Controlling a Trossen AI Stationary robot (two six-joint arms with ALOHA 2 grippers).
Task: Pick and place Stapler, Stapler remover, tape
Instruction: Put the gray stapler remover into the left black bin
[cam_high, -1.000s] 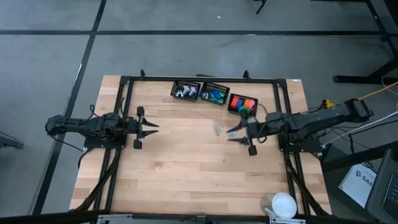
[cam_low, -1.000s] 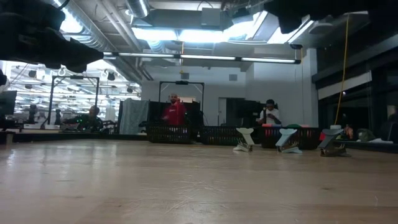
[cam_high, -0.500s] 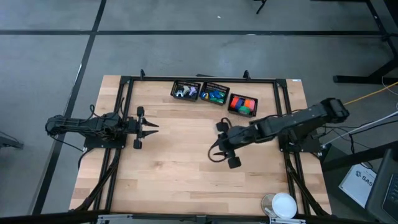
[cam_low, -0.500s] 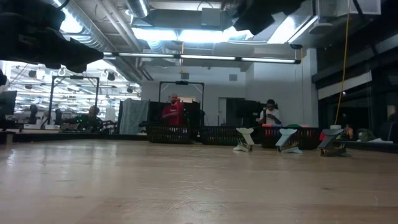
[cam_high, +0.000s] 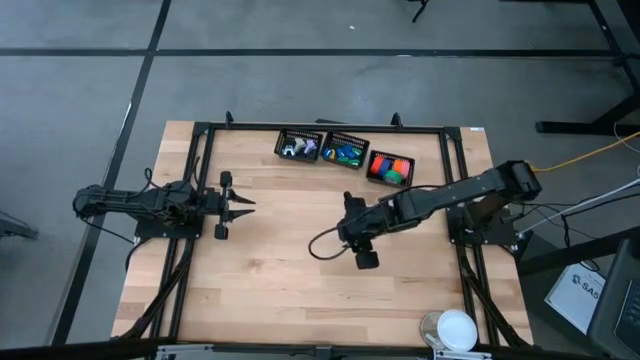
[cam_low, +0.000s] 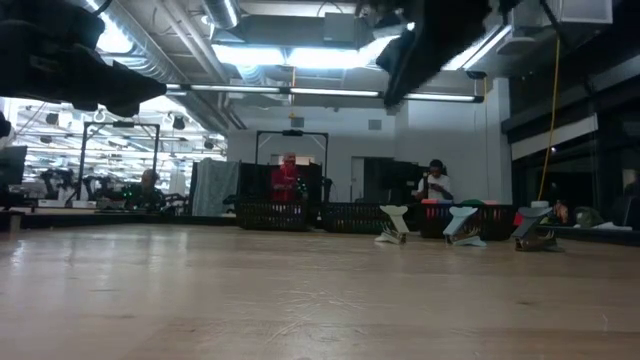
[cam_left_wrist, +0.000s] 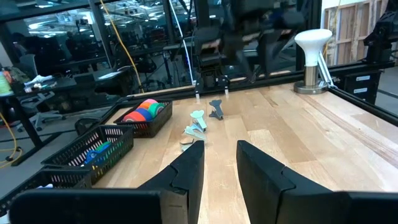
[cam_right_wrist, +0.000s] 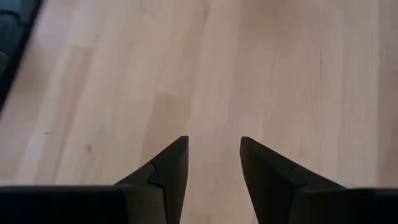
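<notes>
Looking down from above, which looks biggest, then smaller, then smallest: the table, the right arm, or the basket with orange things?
1. Table
2. Right arm
3. Basket with orange things

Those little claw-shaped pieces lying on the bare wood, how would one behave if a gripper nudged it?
Probably light: each claw-shaped piece looks small beside the mesh basket. Likely to tip or skid if pushed, since in the low view they stand on narrow spread legs on the smooth table.
</notes>
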